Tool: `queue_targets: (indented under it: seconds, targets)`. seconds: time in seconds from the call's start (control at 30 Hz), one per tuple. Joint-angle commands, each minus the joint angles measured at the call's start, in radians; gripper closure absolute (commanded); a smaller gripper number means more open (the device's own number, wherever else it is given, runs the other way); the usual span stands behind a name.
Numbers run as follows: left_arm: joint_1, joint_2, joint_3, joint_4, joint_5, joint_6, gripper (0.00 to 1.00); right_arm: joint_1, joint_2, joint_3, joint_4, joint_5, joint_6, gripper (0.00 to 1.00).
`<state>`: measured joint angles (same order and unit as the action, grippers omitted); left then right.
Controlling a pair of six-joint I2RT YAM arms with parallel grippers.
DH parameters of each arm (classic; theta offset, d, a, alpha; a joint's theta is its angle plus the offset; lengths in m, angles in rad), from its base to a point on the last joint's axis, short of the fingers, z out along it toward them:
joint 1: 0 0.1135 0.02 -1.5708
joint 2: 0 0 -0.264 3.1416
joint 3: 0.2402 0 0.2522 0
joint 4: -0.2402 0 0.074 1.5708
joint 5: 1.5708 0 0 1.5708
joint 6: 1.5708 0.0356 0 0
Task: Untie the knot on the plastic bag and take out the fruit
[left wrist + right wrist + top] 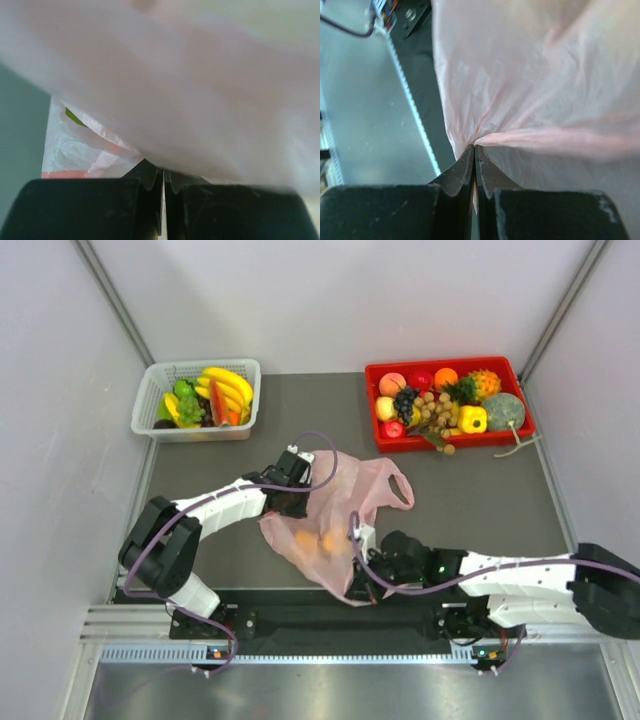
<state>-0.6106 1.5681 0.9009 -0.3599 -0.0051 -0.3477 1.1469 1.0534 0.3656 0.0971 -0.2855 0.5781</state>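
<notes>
L claw [163,172] & R claw [475,149] both pinched shut on thin pale-pink plastic bag [350,490]. Orange fruit [318,540] inside, btwn claws. None out yet; knot not visible.

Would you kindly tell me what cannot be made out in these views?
- The knot: found in no view; film fills both wrist views, too small from above.
- The fruit inside the plastic bag: top view, only orange smudges through film.
- Left wrist: blurred film against the lens hides most else.
</notes>
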Motion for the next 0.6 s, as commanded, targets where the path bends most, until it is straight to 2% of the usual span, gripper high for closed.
queue_targets:
  seconds: [0.0, 0.13, 0.2, 0.27, 0.3, 0.33, 0.4, 0.43, 0.47, 0.53, 0.57]
  targets:
    - [0.000, -0.003, 0.004, 0.012, -0.056, -0.014, 1.00, 0.127, 0.132, 0.082, 0.235, -0.033, 0.088, 1.00]
    - [0.006, 0.003, 0.015, 0.007, -0.061, -0.017, 1.00, 0.178, 0.221, 0.186, 0.161, 0.011, 0.059, 1.00]
    - [0.008, -0.006, 0.021, 0.001, -0.070, -0.017, 1.00, 0.175, 0.173, 0.203, 0.129, 0.097, 0.042, 0.99]
    - [0.012, -0.014, 0.026, -0.004, -0.081, -0.013, 1.00, 0.175, 0.084, 0.234, 0.028, 0.210, 0.002, 0.90]
    - [0.012, -0.014, 0.030, -0.004, -0.082, -0.011, 1.00, 0.174, 0.051, 0.245, -0.011, 0.247, -0.012, 0.85]
    - [0.015, -0.016, 0.033, -0.002, -0.085, -0.010, 1.00, 0.174, 0.021, 0.256, -0.081, 0.279, -0.032, 0.63]
    - [0.020, -0.019, 0.047, -0.004, -0.085, -0.007, 1.00, 0.171, -0.061, 0.285, -0.166, 0.426, -0.040, 0.47]
    - [0.020, -0.017, 0.052, -0.005, -0.087, -0.005, 1.00, 0.168, -0.084, 0.294, -0.206, 0.478, -0.040, 0.30]
    - [0.020, -0.017, 0.058, -0.007, -0.084, -0.004, 1.00, 0.166, -0.101, 0.308, -0.294, 0.591, -0.037, 0.23]
    - [0.022, -0.011, 0.072, -0.005, -0.084, 0.003, 1.00, 0.157, -0.148, 0.312, -0.359, 0.699, -0.021, 0.14]
    - [0.023, -0.003, 0.079, -0.007, -0.084, 0.004, 1.00, 0.149, -0.164, 0.308, -0.396, 0.777, -0.018, 0.13]
